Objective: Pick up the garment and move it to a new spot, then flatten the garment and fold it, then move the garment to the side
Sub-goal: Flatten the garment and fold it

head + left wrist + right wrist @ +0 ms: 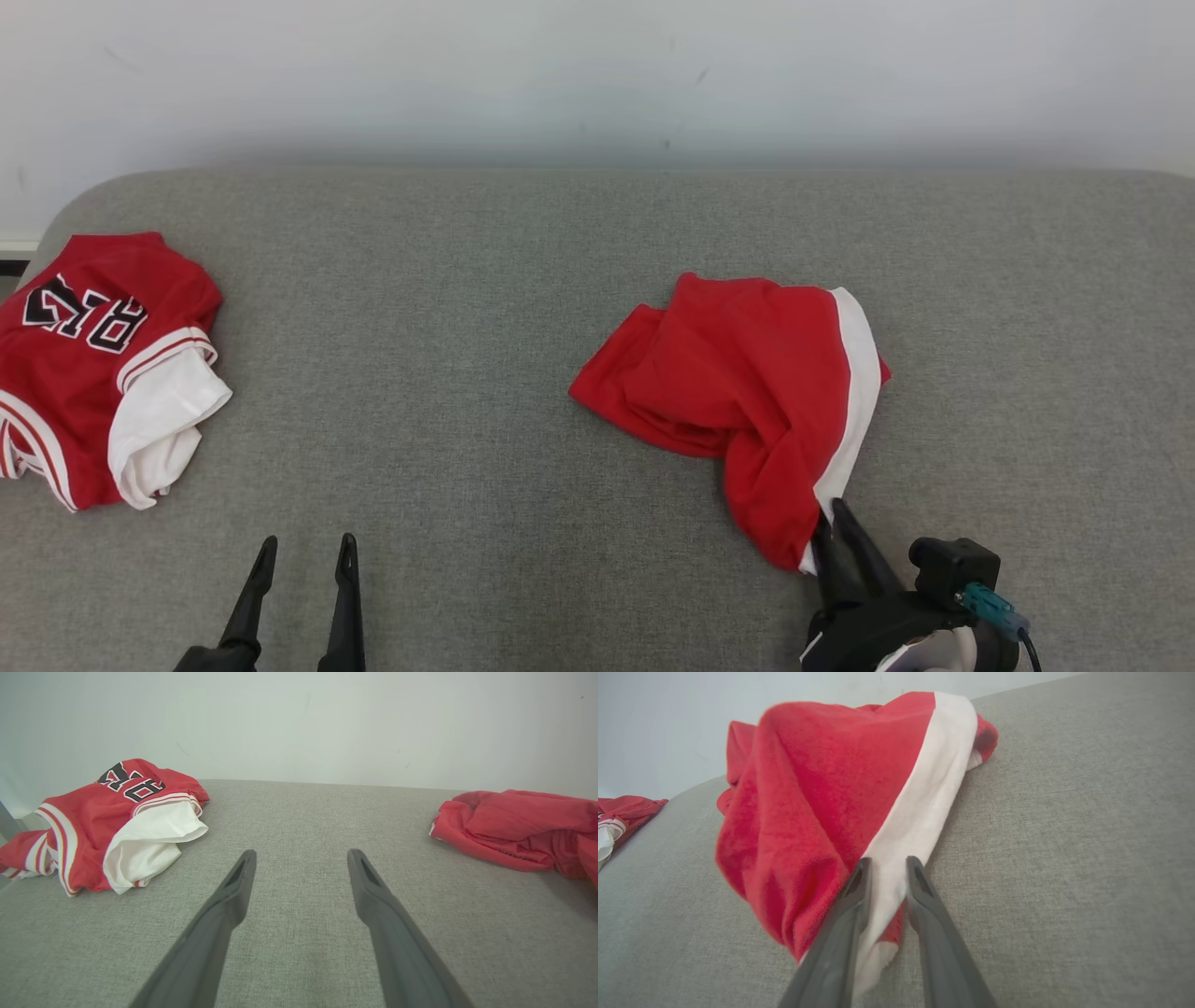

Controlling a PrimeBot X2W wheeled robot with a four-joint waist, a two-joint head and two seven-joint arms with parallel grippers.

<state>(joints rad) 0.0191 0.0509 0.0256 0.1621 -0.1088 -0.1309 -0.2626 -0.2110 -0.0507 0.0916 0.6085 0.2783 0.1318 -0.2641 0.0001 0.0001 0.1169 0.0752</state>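
Note:
The garment (747, 373) is a crumpled red piece with a white side stripe, lying right of centre on the grey cushion (467, 308). My right gripper (831, 518) is at its near corner. In the right wrist view the two fingers stand narrowly apart with the white stripe lying between them (886, 861), and the rest of the garment (822, 788) rises beyond. My left gripper (309, 541) hovers open over bare cushion at the lower left, fingers wide (301, 854), holding nothing. The garment (514, 821) lies far to its right.
A second red jersey (84, 364) with black lettering and a white sleeve lies bunched at the cushion's left edge, also seen from the left wrist (107, 821). A pale wall (597, 75) runs behind the cushion.

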